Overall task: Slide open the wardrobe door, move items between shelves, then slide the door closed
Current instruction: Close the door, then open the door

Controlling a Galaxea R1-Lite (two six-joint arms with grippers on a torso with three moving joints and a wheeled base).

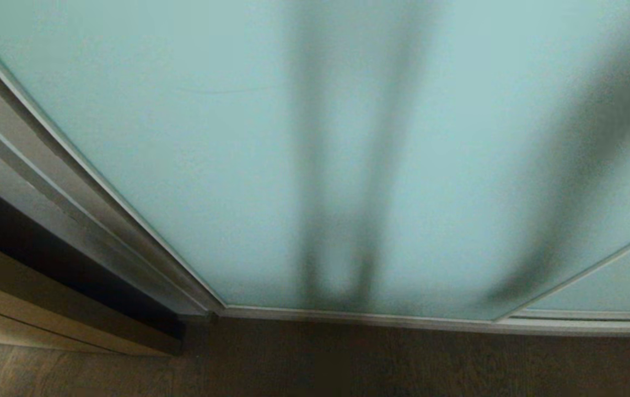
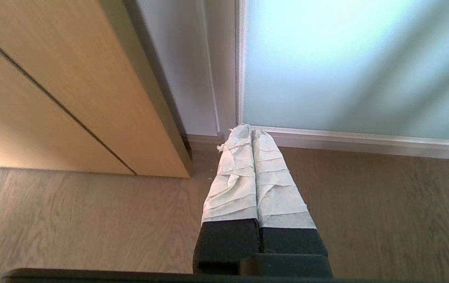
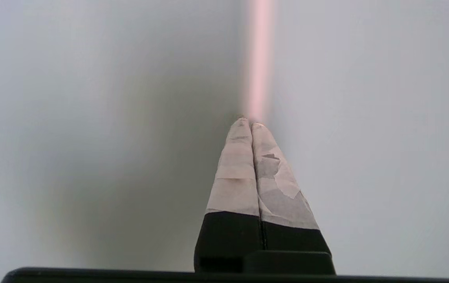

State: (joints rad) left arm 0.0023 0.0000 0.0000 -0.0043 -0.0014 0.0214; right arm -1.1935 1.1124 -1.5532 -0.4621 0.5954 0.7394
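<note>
You get soft, dim light; blurred dark shadow bands cross the sliding wardrobe door (image 1: 193, 165). Head view bows straight frame lines. Right wrist view: hazy grey, blurred pink streak.

Before us stands the sliding wardrobe door (image 1: 193, 138), filling most of the head view and reaching down to the floor (image 1: 348, 358). Along its left edge runs the frame post (image 1: 72, 204), and left of that post sits a cabinet (image 1: 44, 309), also on the floor. At lower right a second panel (image 1: 618, 281) lies beside the door, behind its edge. Our left gripper (image 2: 250, 129) hangs above the floor, near the corner where cabinet, post and door meet. Our right gripper (image 3: 250, 124) points at a plain surface close before it.
</note>
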